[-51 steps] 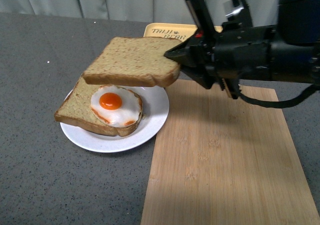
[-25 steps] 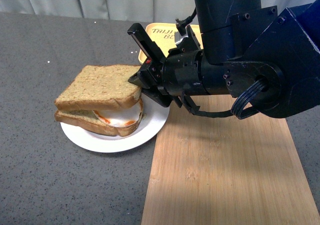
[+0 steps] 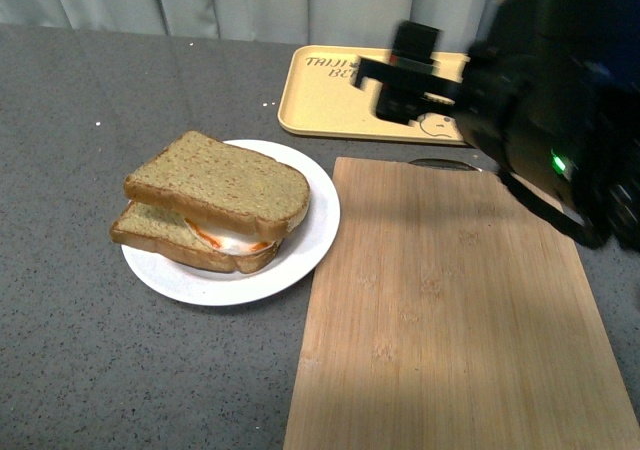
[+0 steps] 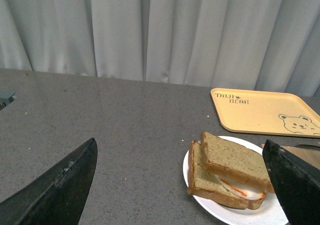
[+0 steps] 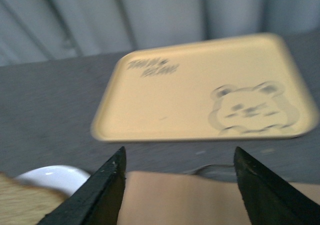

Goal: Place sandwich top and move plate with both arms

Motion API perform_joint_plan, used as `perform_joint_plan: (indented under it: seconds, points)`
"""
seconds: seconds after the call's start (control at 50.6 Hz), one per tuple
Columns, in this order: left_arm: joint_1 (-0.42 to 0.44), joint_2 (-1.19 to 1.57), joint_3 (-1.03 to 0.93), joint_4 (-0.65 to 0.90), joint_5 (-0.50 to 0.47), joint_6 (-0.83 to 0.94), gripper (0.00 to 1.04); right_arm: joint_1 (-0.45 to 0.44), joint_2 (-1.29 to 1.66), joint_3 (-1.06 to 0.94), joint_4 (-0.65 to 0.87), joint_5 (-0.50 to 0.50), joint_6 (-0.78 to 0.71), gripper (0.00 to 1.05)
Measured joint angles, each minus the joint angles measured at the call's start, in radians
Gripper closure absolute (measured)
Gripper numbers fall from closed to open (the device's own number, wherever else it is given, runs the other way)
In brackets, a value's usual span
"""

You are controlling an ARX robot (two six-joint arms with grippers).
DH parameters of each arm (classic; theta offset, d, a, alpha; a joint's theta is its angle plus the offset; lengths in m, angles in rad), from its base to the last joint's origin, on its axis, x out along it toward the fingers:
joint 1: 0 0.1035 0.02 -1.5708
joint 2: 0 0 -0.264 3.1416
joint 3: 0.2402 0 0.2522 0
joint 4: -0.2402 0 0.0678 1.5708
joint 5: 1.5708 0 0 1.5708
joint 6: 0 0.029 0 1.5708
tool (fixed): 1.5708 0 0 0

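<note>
2 slices now stack on the plate (image 3: 315, 220): you've dropped the sandwich top (image 3: 220, 182) onto the egg slice (image 3: 165, 235), and your right tool (image 5: 178, 154) (blurred) has withdrawn, spread empty; left tool (image 4: 178, 144) gapes too.

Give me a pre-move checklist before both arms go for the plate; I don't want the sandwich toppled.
1. Sandwich top lying on the lower slice, nothing gripping it: ok.
2. Right gripper fingers open and empty: ok.
3. Left gripper fingers open and empty: ok.
4. Both grippers at the plate rim: not ok. The right one faces the yellow tray, and the left one is short of the plate.
5. Plate rim clear of the wooden cutting board: cannot tell. Their edges look very close.
</note>
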Motion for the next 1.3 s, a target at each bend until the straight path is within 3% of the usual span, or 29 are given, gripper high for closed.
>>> perform_joint_plan:
  seconds: [0.04, 0.138, 0.356, 0.632, 0.751, 0.968, 1.047, 1.304]
  points:
    - [0.0, 0.001, 0.0, 0.0, -0.005, 0.0, 0.07, -0.021, -0.016, -0.101, 0.182, 0.088, -0.124, 0.51]
    - [0.0, -0.001, 0.0, 0.0, -0.005, 0.0, 0.07, -0.078, -0.117, -0.232, 0.354, 0.082, -0.238, 0.67]
    - [0.0, -0.001, 0.0, 0.0, -0.002, 0.0, 0.07, -0.184, -0.343, -0.446, 0.352, -0.018, -0.319, 1.04]
    - [0.0, -0.001, 0.0, 0.0, -0.002, 0.0, 0.07, -0.293, -0.649, -0.616, 0.214, -0.124, -0.324, 1.04]
    - [0.0, -0.001, 0.0, 0.0, -0.002, 0.0, 0.07, -0.325, -0.844, -0.637, 0.035, -0.163, -0.324, 1.04]
    - [0.0, -0.001, 0.0, 0.0, -0.002, 0.0, 0.07, -0.365, -1.037, -0.682, -0.103, -0.2, -0.324, 1.04]
    - [0.0, -0.001, 0.0, 0.0, -0.002, 0.0, 0.07, -0.417, -1.099, -0.696, -0.153, -0.273, -0.325, 1.04]
    - [0.0, -0.001, 0.0, 0.0, -0.002, 0.0, 0.07, -0.452, -1.311, -0.72, -0.333, -0.285, -0.324, 1.04]
